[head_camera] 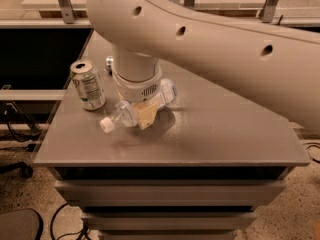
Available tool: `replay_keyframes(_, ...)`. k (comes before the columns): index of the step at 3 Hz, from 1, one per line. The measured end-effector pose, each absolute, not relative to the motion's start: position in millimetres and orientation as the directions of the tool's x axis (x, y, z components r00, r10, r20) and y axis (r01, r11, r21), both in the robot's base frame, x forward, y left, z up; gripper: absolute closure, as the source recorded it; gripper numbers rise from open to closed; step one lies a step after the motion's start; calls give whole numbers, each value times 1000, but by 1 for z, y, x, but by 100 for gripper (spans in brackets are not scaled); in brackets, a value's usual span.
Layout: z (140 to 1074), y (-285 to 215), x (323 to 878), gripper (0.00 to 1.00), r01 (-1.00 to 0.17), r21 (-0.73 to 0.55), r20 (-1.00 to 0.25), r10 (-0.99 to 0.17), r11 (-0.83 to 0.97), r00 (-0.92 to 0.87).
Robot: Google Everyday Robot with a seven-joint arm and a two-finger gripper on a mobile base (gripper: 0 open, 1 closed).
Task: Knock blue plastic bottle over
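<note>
At the front, a grey table (225, 139) stands over a stack of drawers (170, 191), with cables (15, 126) trailing on the floor to its left. Just in from the table's front-left corner, the blue plastic bottle (121, 117) is tipped on its side. Its white cap points toward the front-left edge and its base angles away to the back-right. Whether it rests on the surface or hangs just above it cannot be told. The gripper (144, 116) is directly over the bottle's middle, its tan tip crossing in front of the clear plastic — whether it is open or clamped cannot be told. Just left of the bottle and apart from it, a green-white soda can (88, 85) stands upright. Behind, a small silver object (108, 62) peeks out — mostly hidden by the robot's pale arm (225, 49), which sweeps across from the upper right.
</note>
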State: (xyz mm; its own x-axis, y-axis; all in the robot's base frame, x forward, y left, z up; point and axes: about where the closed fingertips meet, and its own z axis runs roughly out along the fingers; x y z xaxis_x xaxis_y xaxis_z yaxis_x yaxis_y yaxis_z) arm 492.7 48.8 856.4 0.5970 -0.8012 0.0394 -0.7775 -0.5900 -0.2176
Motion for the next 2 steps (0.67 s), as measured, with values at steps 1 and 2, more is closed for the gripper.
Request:
replay_keyframes(1,858,48,493,0,-778,-212,33,-800,-592,599)
replay_keyframes(2,859,48,492,0,-778,-213,20,-798,-592,602)
